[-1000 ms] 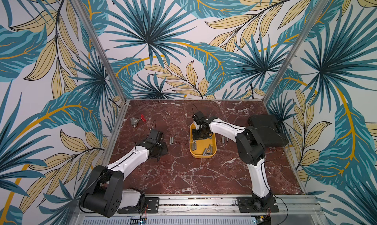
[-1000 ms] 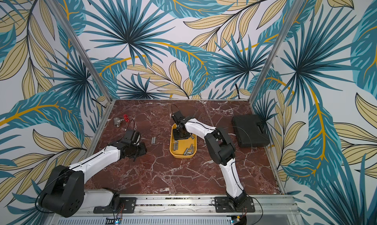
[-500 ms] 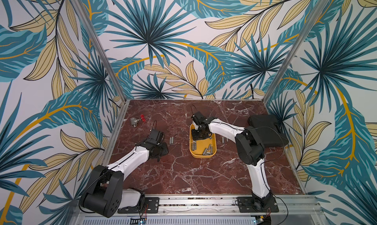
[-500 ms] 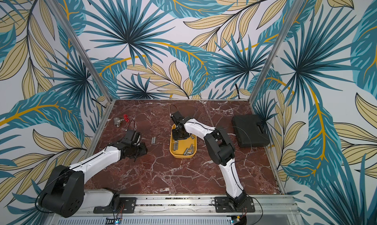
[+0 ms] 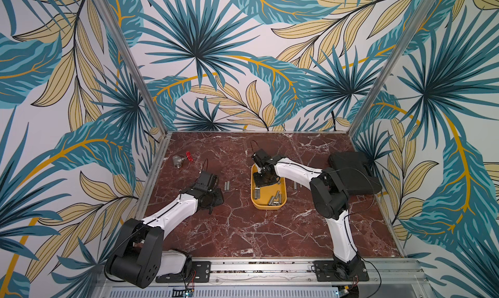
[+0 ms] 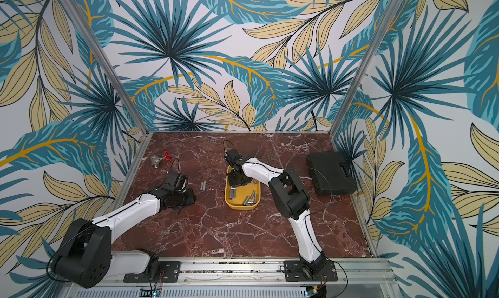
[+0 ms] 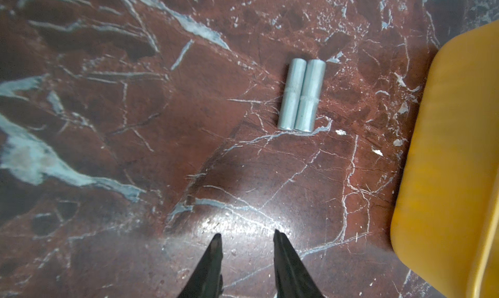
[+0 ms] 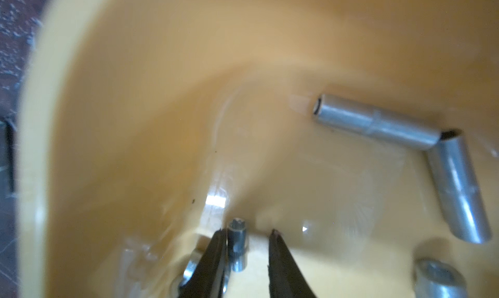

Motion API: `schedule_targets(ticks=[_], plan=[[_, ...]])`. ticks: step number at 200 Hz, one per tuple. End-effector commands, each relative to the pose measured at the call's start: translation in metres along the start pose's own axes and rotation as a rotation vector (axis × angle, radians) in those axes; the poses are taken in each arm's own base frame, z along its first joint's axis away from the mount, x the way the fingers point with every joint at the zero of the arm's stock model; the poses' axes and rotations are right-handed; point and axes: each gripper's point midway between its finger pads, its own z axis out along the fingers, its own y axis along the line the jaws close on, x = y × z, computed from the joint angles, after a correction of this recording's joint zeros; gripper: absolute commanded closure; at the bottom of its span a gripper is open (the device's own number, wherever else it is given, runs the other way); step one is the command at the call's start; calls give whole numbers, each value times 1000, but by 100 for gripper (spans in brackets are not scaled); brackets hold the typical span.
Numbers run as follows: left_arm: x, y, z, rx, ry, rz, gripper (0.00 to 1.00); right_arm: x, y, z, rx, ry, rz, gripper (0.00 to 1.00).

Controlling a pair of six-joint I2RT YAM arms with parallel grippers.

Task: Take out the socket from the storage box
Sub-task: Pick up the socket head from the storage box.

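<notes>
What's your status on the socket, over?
Left gripper open, empty, over table. Right gripper inside storage box, jaws straddling small socket, not clamped. Loose sockets nearby.

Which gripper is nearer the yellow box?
Right. The right gripper is inside the yellow box, straddling a small socket; the left gripper is outside it, over the table.

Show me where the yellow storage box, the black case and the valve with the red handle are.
storage box point(image 5: 267, 207): in a top view, on its near wall.
black case point(image 6: 337, 167): in a top view, on its lid.
valve point(image 5: 177, 161): in a top view, on its metal body.
</notes>
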Motion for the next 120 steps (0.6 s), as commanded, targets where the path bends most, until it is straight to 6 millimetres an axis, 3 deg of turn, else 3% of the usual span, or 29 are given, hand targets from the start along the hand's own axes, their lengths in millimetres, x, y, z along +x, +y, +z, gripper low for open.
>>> schedule_targets(ticks=[1, 65, 86, 120], plan=[[7, 1, 5, 0, 12, 0, 65, 16, -8, 8, 36, 59, -9, 74], [7, 1, 5, -3, 12, 5, 65, 18, -9, 6, 27, 53, -1, 85], [7, 1, 5, -4, 15, 2, 65, 7, -11, -10, 10, 15, 13, 87], [7, 1, 4, -7, 15, 3, 64, -17, -25, -53, -25, -78, 60, 88]])
